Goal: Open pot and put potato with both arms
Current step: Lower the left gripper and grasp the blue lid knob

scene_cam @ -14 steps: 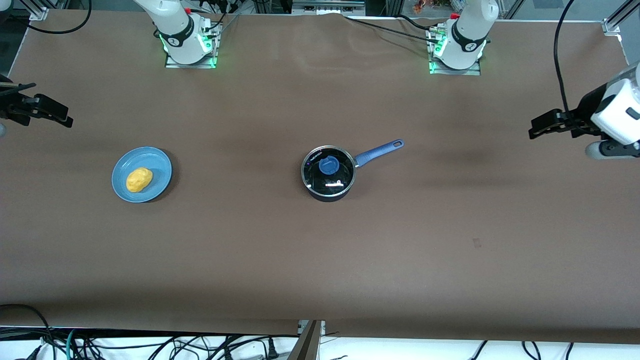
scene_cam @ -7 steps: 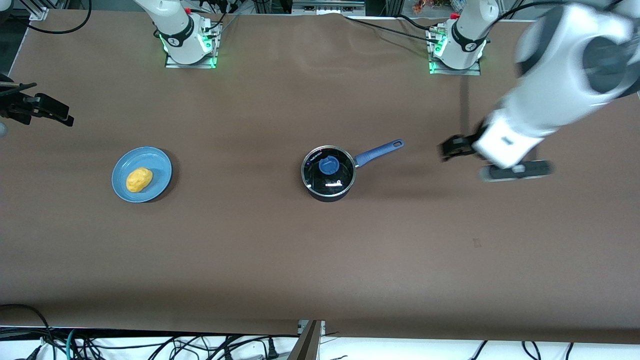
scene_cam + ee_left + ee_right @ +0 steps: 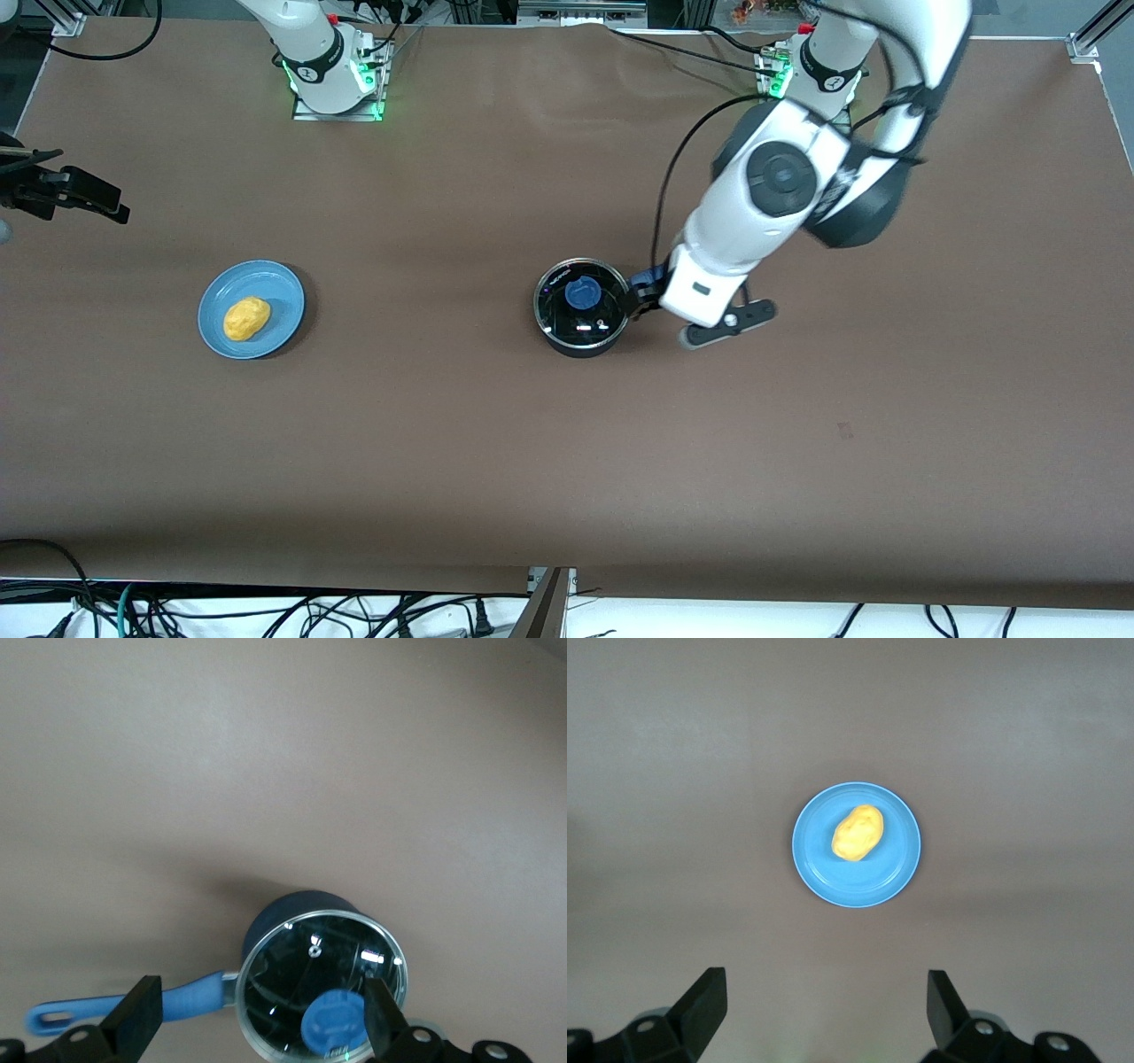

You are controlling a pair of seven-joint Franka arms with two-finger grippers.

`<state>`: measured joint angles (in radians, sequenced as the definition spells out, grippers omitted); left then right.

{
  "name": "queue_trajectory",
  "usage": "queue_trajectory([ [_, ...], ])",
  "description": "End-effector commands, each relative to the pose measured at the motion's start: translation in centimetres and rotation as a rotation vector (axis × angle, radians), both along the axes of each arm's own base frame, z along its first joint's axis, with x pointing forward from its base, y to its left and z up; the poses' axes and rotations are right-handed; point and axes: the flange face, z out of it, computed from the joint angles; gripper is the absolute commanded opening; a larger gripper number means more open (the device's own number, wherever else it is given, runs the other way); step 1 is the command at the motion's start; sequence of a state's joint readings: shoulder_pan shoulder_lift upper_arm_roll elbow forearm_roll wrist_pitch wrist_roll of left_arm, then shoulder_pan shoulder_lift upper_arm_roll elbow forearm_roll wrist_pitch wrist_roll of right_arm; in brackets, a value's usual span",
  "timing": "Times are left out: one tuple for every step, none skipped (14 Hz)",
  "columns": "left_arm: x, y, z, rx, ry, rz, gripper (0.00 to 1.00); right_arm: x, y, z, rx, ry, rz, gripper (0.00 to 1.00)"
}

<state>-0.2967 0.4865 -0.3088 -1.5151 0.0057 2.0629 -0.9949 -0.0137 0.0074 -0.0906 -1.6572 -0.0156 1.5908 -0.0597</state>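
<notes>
The black pot (image 3: 580, 319) stands mid-table with its glass lid and blue knob (image 3: 582, 292) on. My left gripper (image 3: 640, 297) hangs open over the start of the pot's blue handle, beside the rim, and holds nothing. In the left wrist view the pot (image 3: 301, 912) and its knob (image 3: 334, 1025) lie between the open fingers (image 3: 137, 1014), and the handle runs out past the left one. The yellow potato (image 3: 246, 317) lies on a blue plate (image 3: 275, 283) toward the right arm's end. My right gripper (image 3: 97, 199) waits open and empty at that end of the table. The right wrist view shows the potato (image 3: 858, 832) on the plate (image 3: 824, 868).
The brown table top (image 3: 567, 461) is bare around the pot and plate. The two arm bases (image 3: 337, 80) stand lit green along the edge farthest from the front camera. Cables hang below the nearest edge.
My left arm has swung in from its end of the table to above the pot's handle. The right arm, pot, plate and potato have not moved.
</notes>
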Motion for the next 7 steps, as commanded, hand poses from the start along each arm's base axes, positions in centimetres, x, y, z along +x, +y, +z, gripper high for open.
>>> queue_trajectory([
  [-0.9, -4.8, -3.6, 0.061, -0.033, 0.054, 1.00, 0.2, -0.2, -0.4, -0.003, 0.018, -0.009, 1.00],
  [-1.5, -6.2, -4.8, 0.067, -0.037, 0.058, 1.00, 0.3, -0.1, -0.5, -0.001, 0.021, -0.008, 1.00],
  [-2.0, -7.6, -5.8, 0.073, -0.034, 0.053, 1.00, 0.3, 0.1, -0.5, -0.001, 0.021, -0.005, 1.00],
  [-2.0, -8.5, -6.3, 0.069, -0.031, 0.062, 1.00, 0.4, 0.2, -0.5, -0.001, 0.018, -0.002, 1.00],
  [-2.6, -9.8, -7.2, 0.080, -0.033, 0.060, 1.00, 0.5, 0.2, -0.7, -0.001, 0.021, -0.001, 1.00],
  [-3.1, -10.6, -7.7, 0.103, -0.053, 0.044, 1.00, 0.5, 0.3, -0.6, 0.000, 0.021, -0.002, 1.00],
  [-3.1, -10.6, -8.3, 0.127, -0.067, 0.031, 1.00, 0.4, 0.3, -0.7, 0.001, 0.024, -0.003, 1.00],
])
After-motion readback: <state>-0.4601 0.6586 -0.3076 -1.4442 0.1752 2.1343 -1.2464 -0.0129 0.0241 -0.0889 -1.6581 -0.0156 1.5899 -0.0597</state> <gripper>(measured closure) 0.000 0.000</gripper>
